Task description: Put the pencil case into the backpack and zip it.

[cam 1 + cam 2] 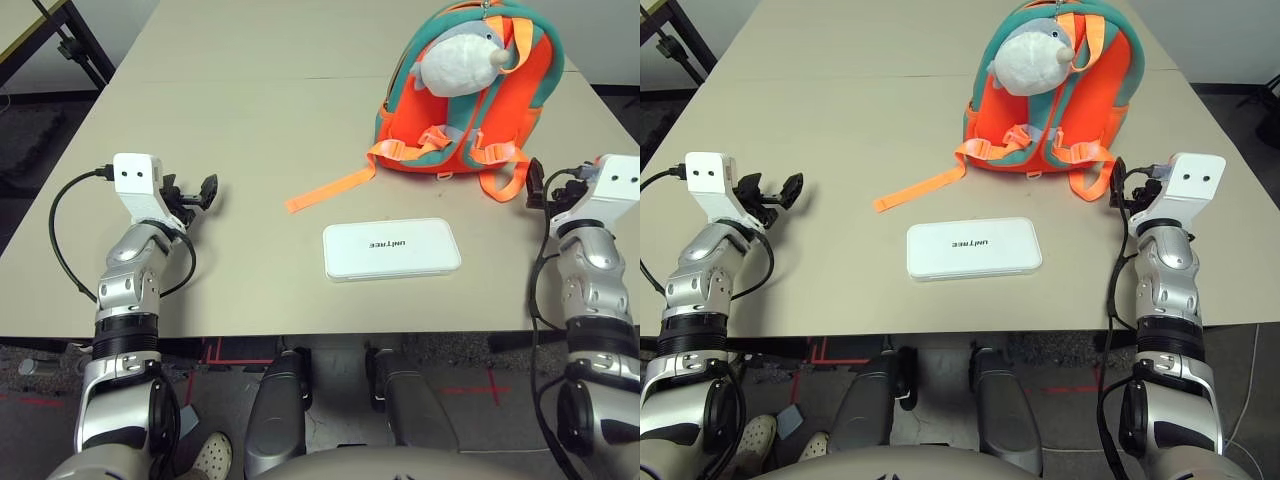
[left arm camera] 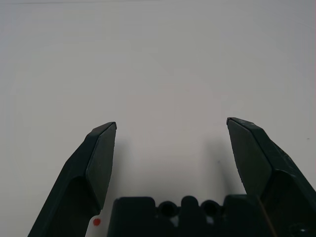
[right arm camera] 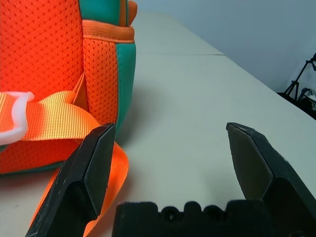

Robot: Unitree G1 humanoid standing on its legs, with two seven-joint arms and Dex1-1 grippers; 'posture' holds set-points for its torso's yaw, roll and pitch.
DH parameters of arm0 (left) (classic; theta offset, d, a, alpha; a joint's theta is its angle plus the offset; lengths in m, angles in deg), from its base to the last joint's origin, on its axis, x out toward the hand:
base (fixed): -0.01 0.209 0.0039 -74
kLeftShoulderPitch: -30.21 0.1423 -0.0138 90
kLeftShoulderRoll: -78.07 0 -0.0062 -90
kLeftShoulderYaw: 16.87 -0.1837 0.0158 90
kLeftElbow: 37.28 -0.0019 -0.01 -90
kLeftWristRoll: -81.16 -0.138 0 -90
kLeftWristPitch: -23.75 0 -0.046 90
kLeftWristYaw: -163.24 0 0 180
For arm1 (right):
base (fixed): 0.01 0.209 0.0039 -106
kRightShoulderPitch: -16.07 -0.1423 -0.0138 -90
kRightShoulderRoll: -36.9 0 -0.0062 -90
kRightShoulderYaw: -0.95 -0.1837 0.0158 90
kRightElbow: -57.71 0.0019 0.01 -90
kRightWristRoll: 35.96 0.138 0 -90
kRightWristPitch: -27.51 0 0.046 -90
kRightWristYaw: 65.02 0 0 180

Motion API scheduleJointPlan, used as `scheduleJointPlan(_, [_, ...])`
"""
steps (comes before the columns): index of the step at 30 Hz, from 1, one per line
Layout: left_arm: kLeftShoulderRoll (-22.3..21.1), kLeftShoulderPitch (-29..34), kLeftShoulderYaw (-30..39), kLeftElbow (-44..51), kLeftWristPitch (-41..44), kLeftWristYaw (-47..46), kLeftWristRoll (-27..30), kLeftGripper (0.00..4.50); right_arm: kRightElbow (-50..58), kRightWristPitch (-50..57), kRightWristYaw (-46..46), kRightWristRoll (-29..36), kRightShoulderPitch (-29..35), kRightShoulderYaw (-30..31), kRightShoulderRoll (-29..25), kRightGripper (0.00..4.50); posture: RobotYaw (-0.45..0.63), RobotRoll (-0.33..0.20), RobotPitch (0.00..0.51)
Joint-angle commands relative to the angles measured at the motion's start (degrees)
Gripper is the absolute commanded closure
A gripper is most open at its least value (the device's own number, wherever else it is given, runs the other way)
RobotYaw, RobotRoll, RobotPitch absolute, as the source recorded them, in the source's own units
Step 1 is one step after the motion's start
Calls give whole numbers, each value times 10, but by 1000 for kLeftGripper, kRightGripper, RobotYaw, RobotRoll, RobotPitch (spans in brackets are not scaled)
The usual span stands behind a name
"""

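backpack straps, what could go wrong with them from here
The loose strap trails across the table toward the pencil case and might get caught up when the case is lifted. Another strap loop lies right by one finger of the open right gripper, so it could snag if that arm moves or closes.

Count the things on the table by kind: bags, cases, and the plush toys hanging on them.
Backpack: 1
Pencil case: 1
Plush toy: 1
Total: 3
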Motion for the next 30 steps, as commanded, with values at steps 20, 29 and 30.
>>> scheduleJointPlan(20, [-27,-2,-9,197,352,48,159,19,23,31,-25,-12,-12,20,-28,0,28,0,209])
scheduleJointPlan(29, [-37,-39,-6,239,579,56,264,19,101,119,-46,-29,9,29,-73,0,-11,0,216])
scheduleJointPlan(30, [-37,-44,-1,240,601,56,275,19,108,128,-46,-30,13,29,-75,0,-14,0,216])
